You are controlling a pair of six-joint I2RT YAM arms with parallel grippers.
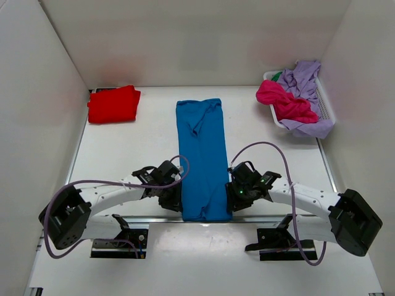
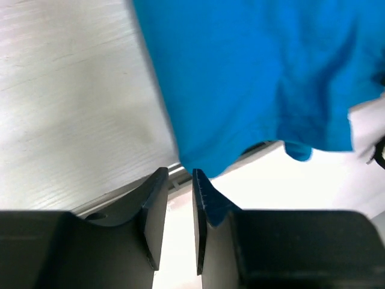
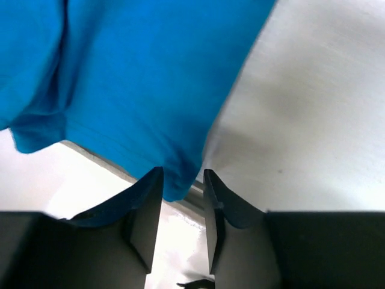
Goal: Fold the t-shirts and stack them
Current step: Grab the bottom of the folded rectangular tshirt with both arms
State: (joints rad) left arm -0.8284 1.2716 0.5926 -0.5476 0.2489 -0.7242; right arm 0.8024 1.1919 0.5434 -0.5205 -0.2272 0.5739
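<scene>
The left two-finger gripper [image 2: 179, 176] is low at the near edge of the pale table [image 1: 136, 148]. Its jaws are only slightly apart, with bare brightness showing in the gap, and the near left corner of the bright blue cloth t-shirt [image 1: 202, 160] just meets one fingertip [image 2: 198, 180], so this gripper holds nothing. The blue shirt lies as a long narrow strip down the middle of the table, its near end hanging slightly over the edge between the two grippers. The right two-finger gripper [image 3: 182, 174] has the shirt's near right corner tucked between its fingertips, with a gap between the cloth and the right finger. It is not pinched tight. At the far left corner a red cloth t-shirt [image 1: 113, 105] lies folded flat. At the far right a white slatted plastic basket [image 1: 328, 106] holds a crumpled magenta pink t-shirt [image 1: 285, 102] beside a lilac t-shirt [image 1: 305, 77] that spills over the rim.
</scene>
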